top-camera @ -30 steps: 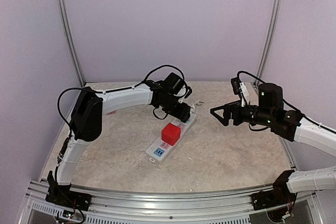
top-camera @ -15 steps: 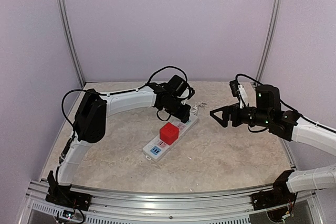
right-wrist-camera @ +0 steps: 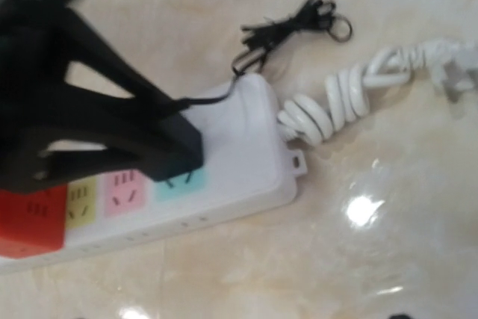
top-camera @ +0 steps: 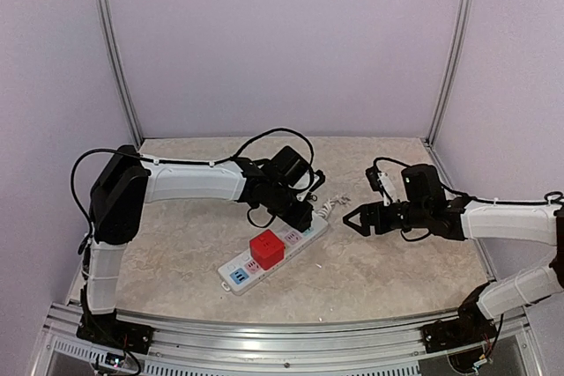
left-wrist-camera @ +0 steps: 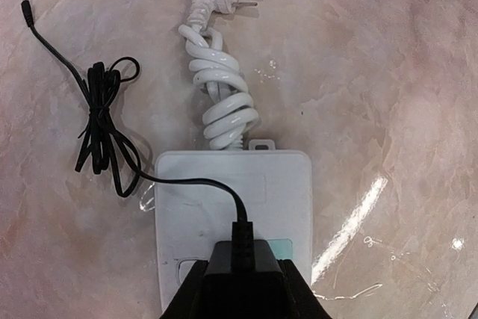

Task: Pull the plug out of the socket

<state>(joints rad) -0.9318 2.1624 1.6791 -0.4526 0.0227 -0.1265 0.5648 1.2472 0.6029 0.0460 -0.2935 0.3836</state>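
The socket (top-camera: 240, 272) is a long white strip lying diagonally on the table. It also shows in the left wrist view (left-wrist-camera: 224, 192) and in the right wrist view (right-wrist-camera: 246, 140). A black plug (left-wrist-camera: 245, 263) sits over the teal outlet face at the strip's cord end (right-wrist-camera: 179, 147). My left gripper (top-camera: 298, 214) is shut on this plug, one finger on each side. I cannot tell whether the plug is fully seated. A red cube plug (top-camera: 266, 248) sits mid-strip. My right gripper (top-camera: 355, 219) is open and empty, just right of the strip's cord end.
The strip's white coiled cord (left-wrist-camera: 224, 102) with its own plug lies beyond the strip's end. The black plug's thin bundled cable (left-wrist-camera: 101, 121) lies beside it. The cage posts and walls stand around the marble-patterned table (top-camera: 388, 279).
The left gripper and the strip have shifted toward the near left. The right gripper has moved left and down, close to the strip's cord end.
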